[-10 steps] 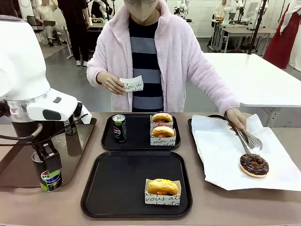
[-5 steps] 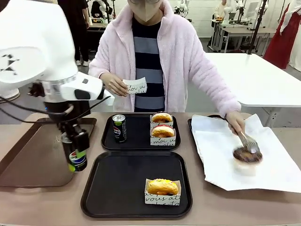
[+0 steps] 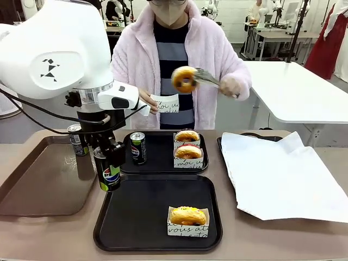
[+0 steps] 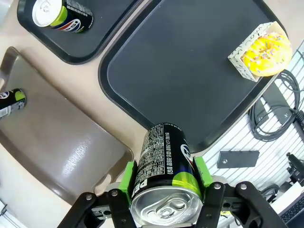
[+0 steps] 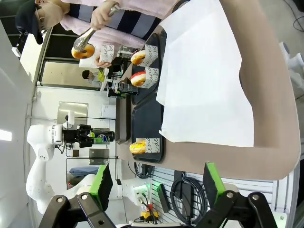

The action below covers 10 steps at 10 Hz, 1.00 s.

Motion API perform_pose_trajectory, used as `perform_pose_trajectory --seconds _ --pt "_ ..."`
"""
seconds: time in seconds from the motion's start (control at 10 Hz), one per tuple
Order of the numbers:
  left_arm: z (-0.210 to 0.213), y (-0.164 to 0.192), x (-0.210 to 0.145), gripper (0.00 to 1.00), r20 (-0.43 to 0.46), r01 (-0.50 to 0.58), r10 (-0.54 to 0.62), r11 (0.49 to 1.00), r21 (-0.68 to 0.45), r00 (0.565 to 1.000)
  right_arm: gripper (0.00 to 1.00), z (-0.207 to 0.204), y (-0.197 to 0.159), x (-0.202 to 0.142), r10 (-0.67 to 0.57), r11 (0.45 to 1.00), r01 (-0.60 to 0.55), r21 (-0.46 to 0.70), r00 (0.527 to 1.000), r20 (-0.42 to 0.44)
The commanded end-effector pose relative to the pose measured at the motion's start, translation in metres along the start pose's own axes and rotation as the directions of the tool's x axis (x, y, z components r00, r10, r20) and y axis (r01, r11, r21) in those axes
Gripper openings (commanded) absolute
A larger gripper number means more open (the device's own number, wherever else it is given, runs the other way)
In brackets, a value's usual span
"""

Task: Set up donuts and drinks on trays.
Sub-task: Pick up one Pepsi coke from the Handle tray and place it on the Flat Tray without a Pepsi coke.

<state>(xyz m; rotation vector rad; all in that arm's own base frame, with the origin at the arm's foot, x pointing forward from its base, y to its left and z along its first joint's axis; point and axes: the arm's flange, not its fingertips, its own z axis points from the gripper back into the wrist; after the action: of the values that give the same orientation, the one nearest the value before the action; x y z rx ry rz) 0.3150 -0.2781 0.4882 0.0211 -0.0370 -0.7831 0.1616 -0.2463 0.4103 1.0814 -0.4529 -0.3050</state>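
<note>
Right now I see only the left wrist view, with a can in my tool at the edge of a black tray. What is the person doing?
Observer: The person's hand holds a donut up at chest height with tongs.
Operator: And the second hand?
Observer: The other hand holds a white paper sleeve.
Operator: Is my right tool busy?
Observer: No, the right tool is open and holds nothing.
</note>
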Motion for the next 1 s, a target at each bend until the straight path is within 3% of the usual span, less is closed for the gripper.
perform_pose_trajectory --seconds 0.0,0.2,0.6,0.9 --pt "0.005 -0.003 -0.006 0.59 0.0 0.01 -0.01 1.0 0.005 1.0 1.0 0.0 -0.002 -0.001 0.001 1.0 -0.001 0.006 1.0 -0.006" --pt "0.0 -0.001 -0.001 0.59 -0.004 0.003 -0.003 1.0 0.001 1.0 1.0 0.0 -0.002 -0.001 0.001 1.0 -0.001 0.006 1.0 -0.006" --pt "-0.021 0.023 0.04 0.59 0.062 -0.109 0.12 0.981 -0.161 0.991 1.0 0.0 -0.002 -0.001 0.001 1.0 -0.001 0.006 1.0 -0.006" --pt "-0.042 0.023 0.058 0.59 0.026 -0.136 0.143 0.975 -0.176 0.989 1.0 0.0 -0.002 -0.001 0.001 1.0 -0.001 0.006 1.0 -0.006"
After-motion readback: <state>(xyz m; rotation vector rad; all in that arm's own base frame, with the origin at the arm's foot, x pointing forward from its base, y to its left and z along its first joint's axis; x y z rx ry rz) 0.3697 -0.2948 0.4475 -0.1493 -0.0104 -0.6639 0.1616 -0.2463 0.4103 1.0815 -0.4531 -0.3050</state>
